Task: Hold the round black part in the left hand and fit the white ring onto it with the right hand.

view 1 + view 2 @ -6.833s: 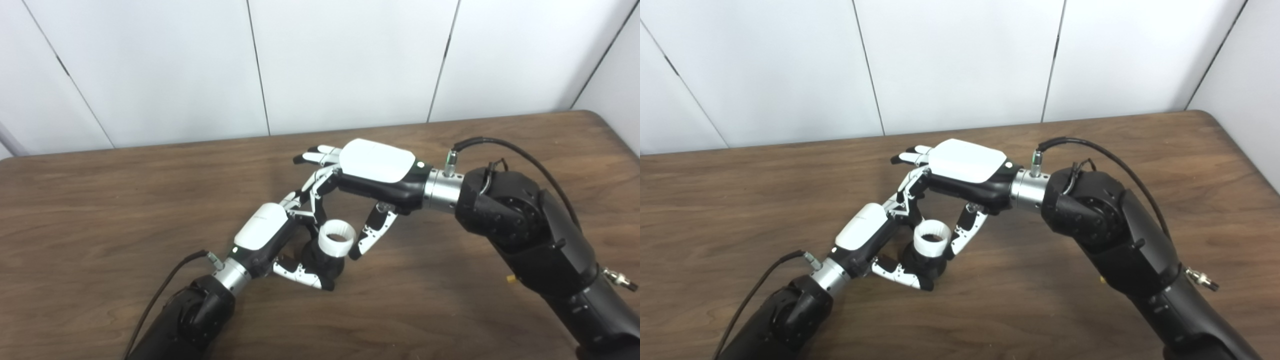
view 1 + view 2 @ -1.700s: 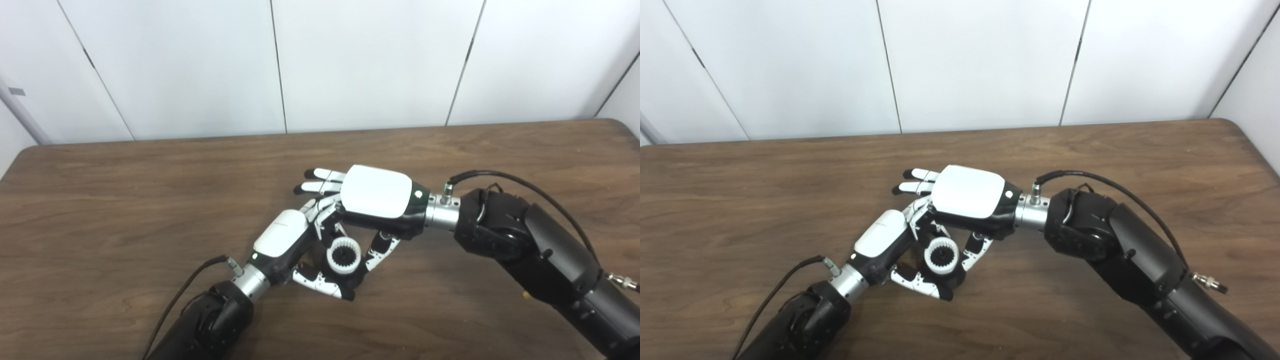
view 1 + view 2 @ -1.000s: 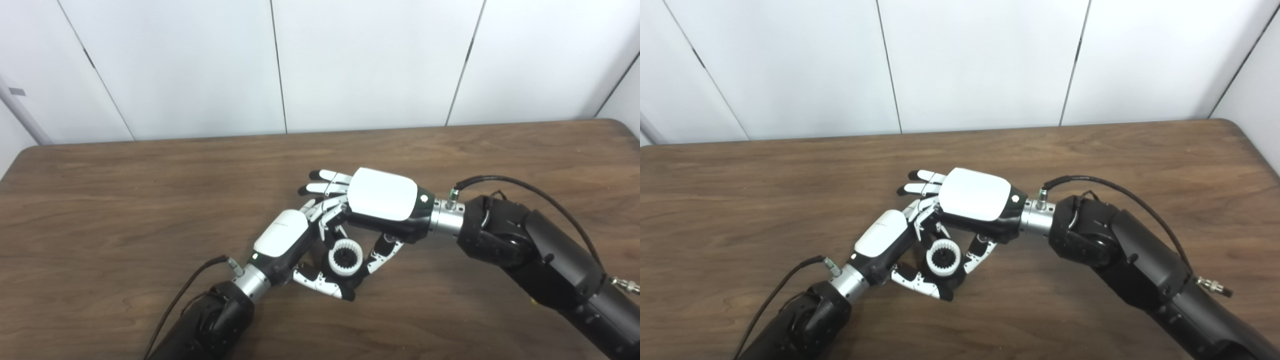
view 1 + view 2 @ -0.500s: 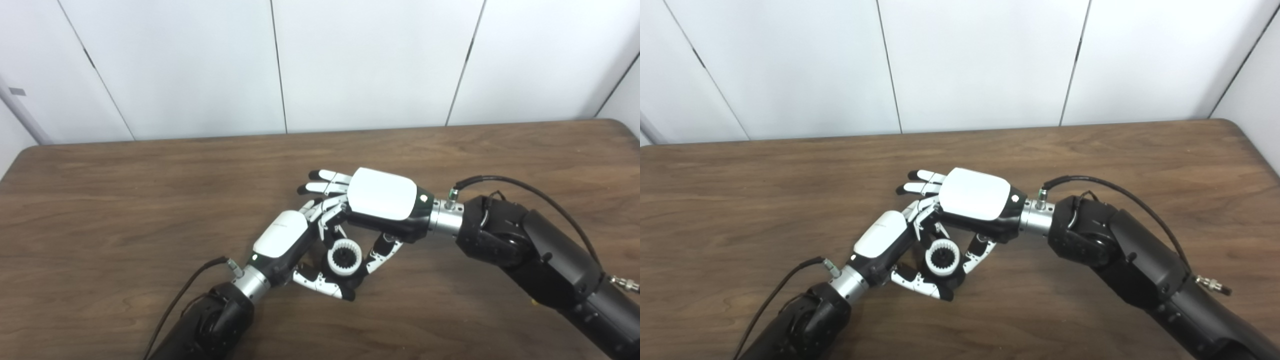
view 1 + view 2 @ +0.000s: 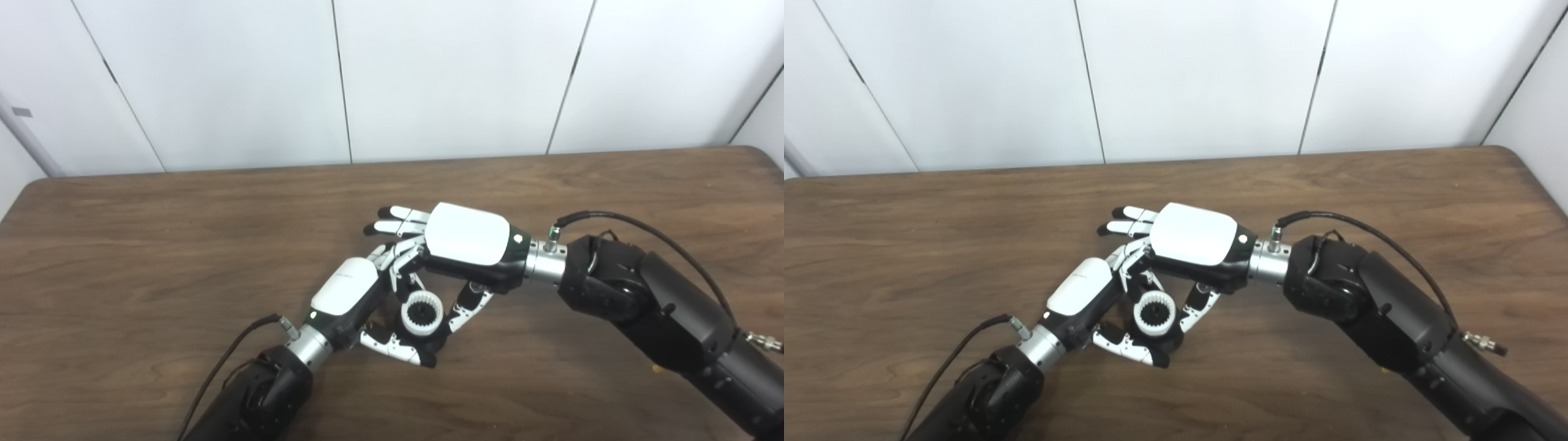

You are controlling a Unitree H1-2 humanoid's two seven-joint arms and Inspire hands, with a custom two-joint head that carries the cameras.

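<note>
My left hand (image 5: 346, 295) – wrapped round the round black plastic part (image 5: 422, 315) | toothed white plastic ring (image 5: 421, 313) sits lower on it now | right hand (image 5: 467, 245) – can't tell if pinching.

Round black part (image 5: 429, 343) mostly hidden under white ring (image 5: 422, 313).

The setting reads as a robotics lab or test room rather than a home. A dark wood-grain surface (image 5: 153, 245) with rounded corners stands against plain white wall panels (image 5: 453, 73) (split by thin dark seams). Two black robot arms (image 5: 1384, 318) with exposed cables (image 5: 612, 215) reach over the surface, and no household things stand around.
</note>
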